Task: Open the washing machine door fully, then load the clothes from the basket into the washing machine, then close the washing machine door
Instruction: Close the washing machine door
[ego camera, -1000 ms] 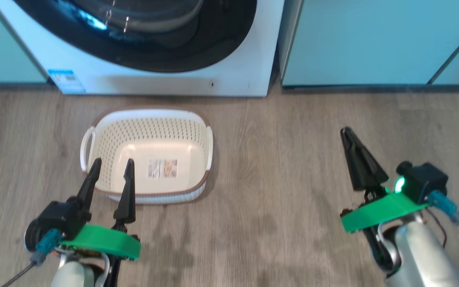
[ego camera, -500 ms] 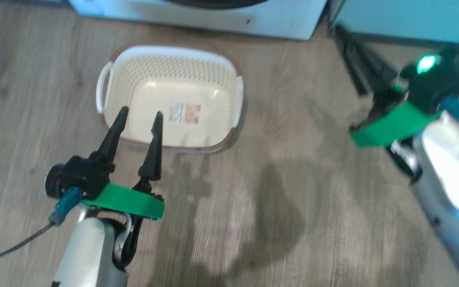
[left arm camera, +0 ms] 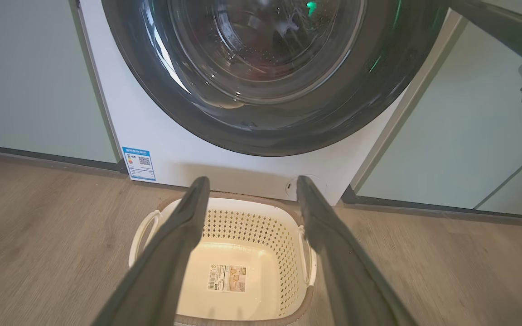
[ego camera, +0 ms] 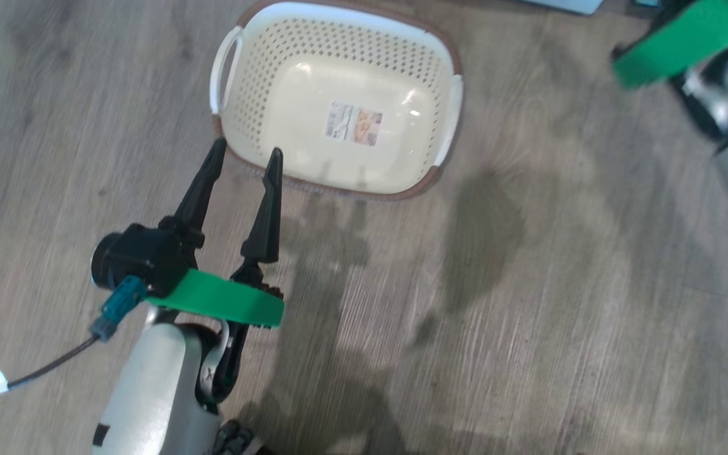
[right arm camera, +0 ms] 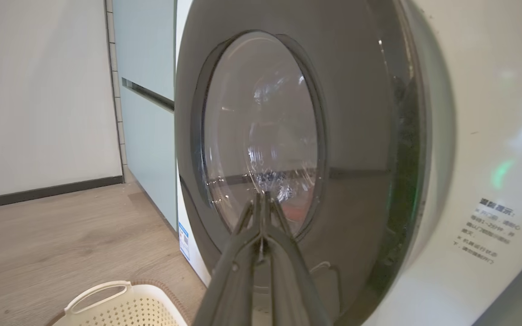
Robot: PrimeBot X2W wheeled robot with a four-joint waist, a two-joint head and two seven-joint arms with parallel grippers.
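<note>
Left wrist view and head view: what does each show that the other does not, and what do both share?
Left wrist view adds the washing machine, its round door, a blue label sticker and pale green cabinets. Head view adds the left forearm and its green bracket. Both show the empty basket, the open left gripper and the wooden floor.

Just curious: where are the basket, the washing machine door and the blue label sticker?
basket (ego camera: 301, 129), head view, bare floor inside.
washing machine door (left arm camera: 256, 50), left wrist view, glass centre.
blue label sticker (left arm camera: 139, 163), left wrist view, middle.

Left tool (ego camera: 247, 148) holds its fingers spread apart; right tool (right arm camera: 263, 195) has fingers pressed together.
</note>
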